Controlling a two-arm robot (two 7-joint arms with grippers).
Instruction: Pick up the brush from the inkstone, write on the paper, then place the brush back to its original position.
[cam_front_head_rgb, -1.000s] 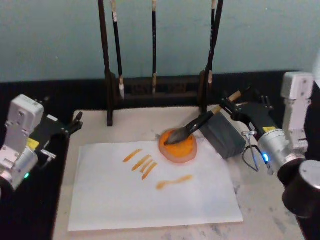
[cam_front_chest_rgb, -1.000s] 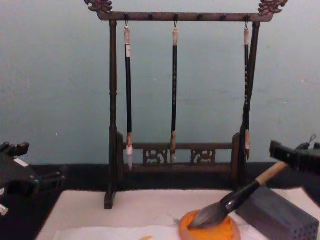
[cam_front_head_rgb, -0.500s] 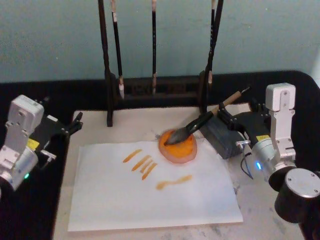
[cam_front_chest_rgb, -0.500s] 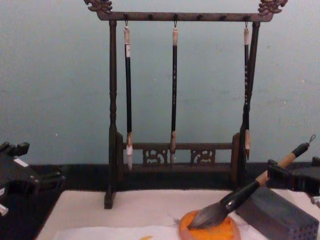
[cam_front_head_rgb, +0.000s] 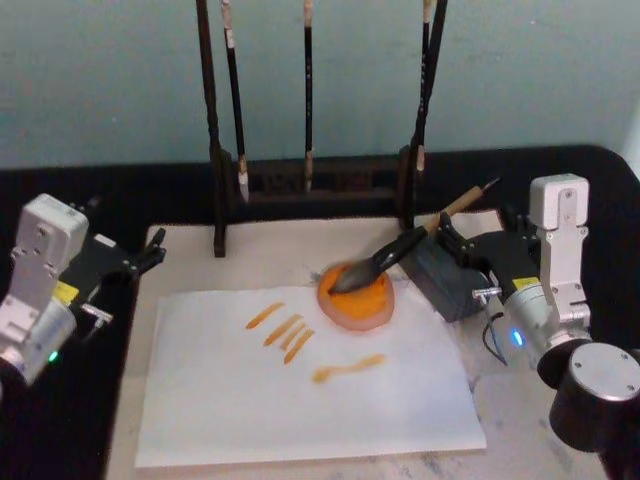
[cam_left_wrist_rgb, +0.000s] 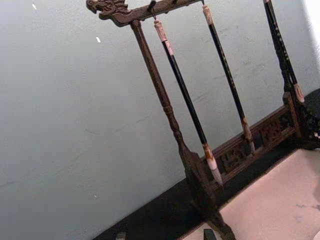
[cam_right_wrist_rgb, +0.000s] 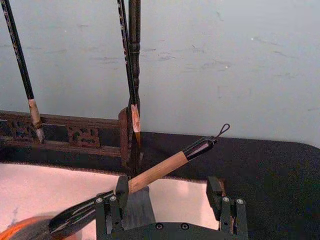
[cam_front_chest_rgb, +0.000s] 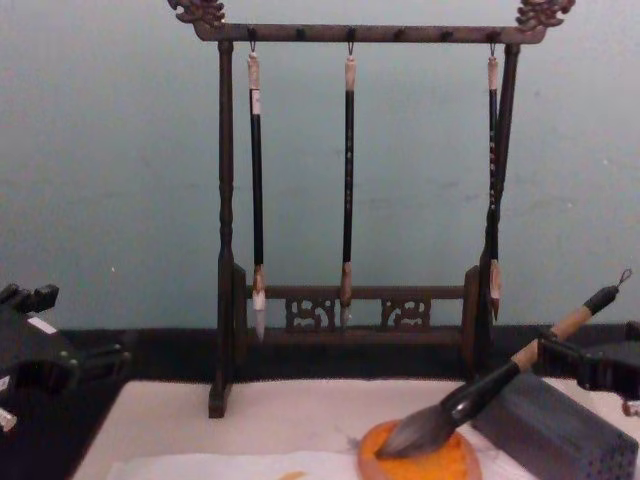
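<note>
Your right gripper (cam_front_head_rgb: 462, 243) sits at the right of the mat, fingers spread wide on the near side of the brush (cam_front_head_rgb: 385, 262), one finger right beside the tan shaft and the other well clear; it holds nothing. The brush lies tilted, its fat tuft resting in the inkstone (cam_front_head_rgb: 356, 294) and its shaft propped on the grey perforated block (cam_front_head_rgb: 446, 275), capped end pointing far and right. Judging by this, the writing is done: the paper (cam_front_head_rgb: 300, 410) carries five orange strokes (cam_front_head_rgb: 286, 327), four short slanted ones grouped together and one longer stroke nearer you. The brush looks returned to its dish, so what remains is for you to draw the right arm clear. Your left gripper (cam_front_head_rgb: 148, 249) is parked at the left edge of the mat, near the dark table (cam_front_head_rgb: 170, 185); its fingers are open.

Count: one large brush, one inkstone, one sheet, one block, one wooden rack (cam_front_chest_rgb: 360, 200), and three thin brushes (cam_front_chest_rgb: 349, 180) hanging from it.
</note>
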